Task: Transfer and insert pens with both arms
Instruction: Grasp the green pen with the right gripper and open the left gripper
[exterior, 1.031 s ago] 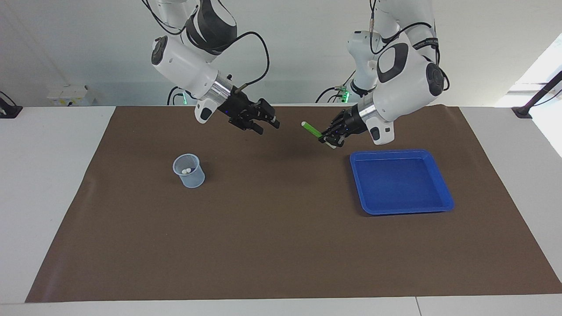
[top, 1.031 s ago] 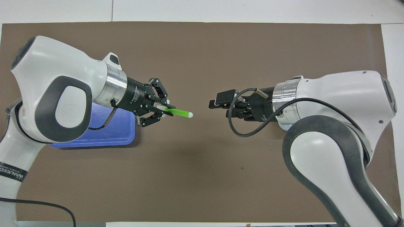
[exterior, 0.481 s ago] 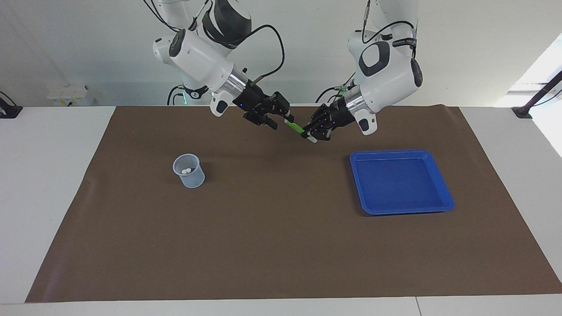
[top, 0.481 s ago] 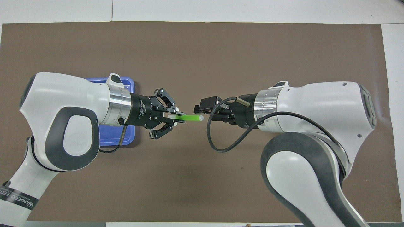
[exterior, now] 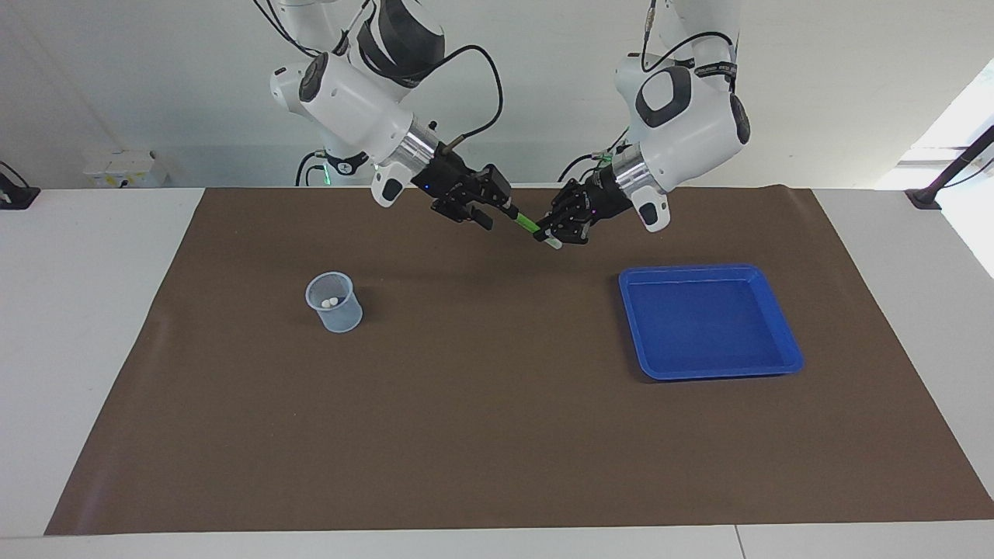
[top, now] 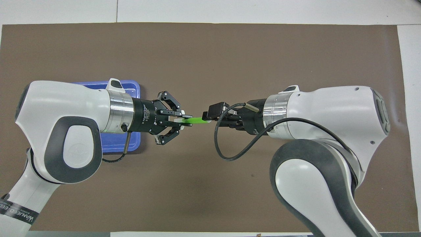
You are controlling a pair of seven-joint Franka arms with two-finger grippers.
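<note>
A green pen [exterior: 526, 224] hangs in the air over the brown mat, between the two grippers. My left gripper [exterior: 550, 234] is shut on its lower part, and the pen's pale end pokes out under the grip. The pen's upper end reaches into my right gripper [exterior: 503, 210], which faces the left one head-on. From above, the green pen [top: 196, 120] bridges the short gap between the left gripper [top: 186, 119] and the right gripper [top: 206, 117]. A translucent cup [exterior: 334, 303] stands toward the right arm's end, with two pale pen ends [exterior: 331, 301] showing inside.
A blue tray [exterior: 699, 269] lies on the mat toward the left arm's end; in the overhead view the blue tray [top: 133, 144] is partly under the left arm. The brown mat [exterior: 497, 435] covers most of the white table.
Both arms have swung toward each other. The gap between the grippers has closed, and the pen's free end now sits inside the right gripper. The left gripper still holds the pen.
</note>
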